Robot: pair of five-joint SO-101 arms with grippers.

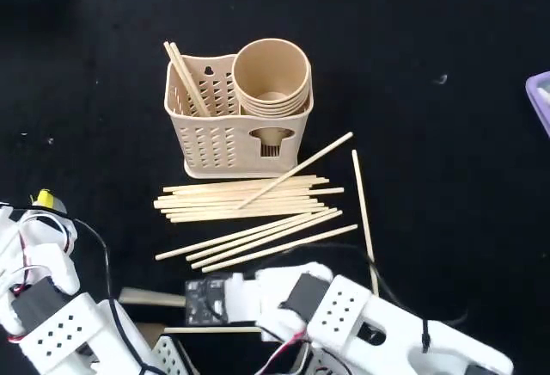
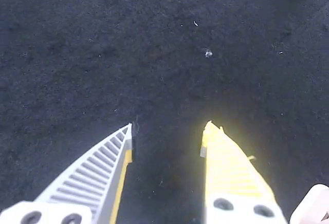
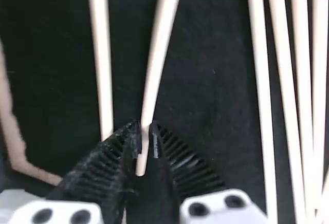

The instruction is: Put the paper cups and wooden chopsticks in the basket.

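A beige slotted basket (image 1: 225, 138) stands mid-table with a stack of paper cups (image 1: 271, 74) in its right compartment and two wooden chopsticks (image 1: 186, 78) leaning in the left one. Several loose chopsticks (image 1: 245, 201) lie in front of it, one (image 1: 363, 212) off to the right. At the near edge my right gripper (image 3: 145, 136) is shut on the end of one chopstick (image 3: 163, 39), held just over the black cloth; another chopstick (image 3: 100, 54) lies beside it. My left gripper (image 2: 168, 129) hangs open over bare cloth at the near left, holding nothing.
The left arm (image 1: 51, 323) sits at the near left corner and the right arm (image 1: 361, 319) stretches along the near edge. A purple object (image 1: 540, 100) pokes in at the right edge. Black cloth (image 1: 430, 134) covers the table.
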